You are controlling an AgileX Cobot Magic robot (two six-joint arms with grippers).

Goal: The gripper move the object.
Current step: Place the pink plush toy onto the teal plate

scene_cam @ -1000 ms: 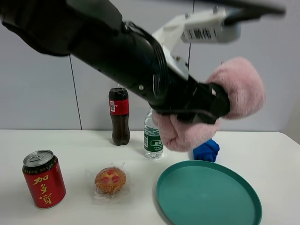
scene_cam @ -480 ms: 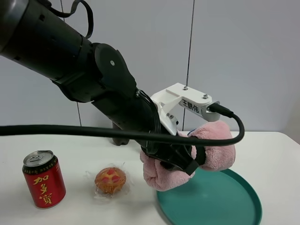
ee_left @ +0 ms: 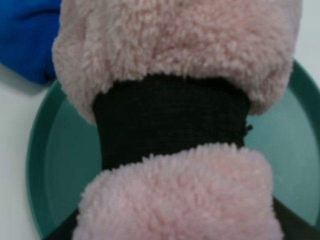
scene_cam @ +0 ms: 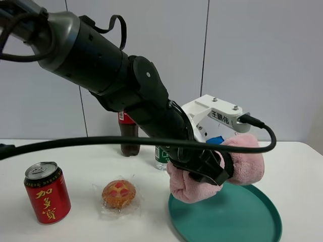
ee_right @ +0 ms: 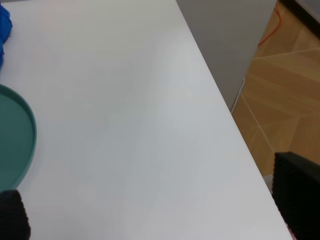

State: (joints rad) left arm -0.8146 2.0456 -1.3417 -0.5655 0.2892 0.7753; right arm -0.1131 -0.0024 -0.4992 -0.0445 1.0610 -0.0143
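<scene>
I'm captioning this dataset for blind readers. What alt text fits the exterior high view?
A black robot arm reaches in from the upper left, its left gripper shut on a fluffy pink towel held low over a teal plate. On the white table to the left sit a red can and a wrapped pastry; a cola bottle stands behind.

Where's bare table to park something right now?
Bare: table right of the green plate out to the edge; back-left strip between red can and cola bottle. Crowded: centre, with pastry, water bottle and pink towel over the plate.
</scene>
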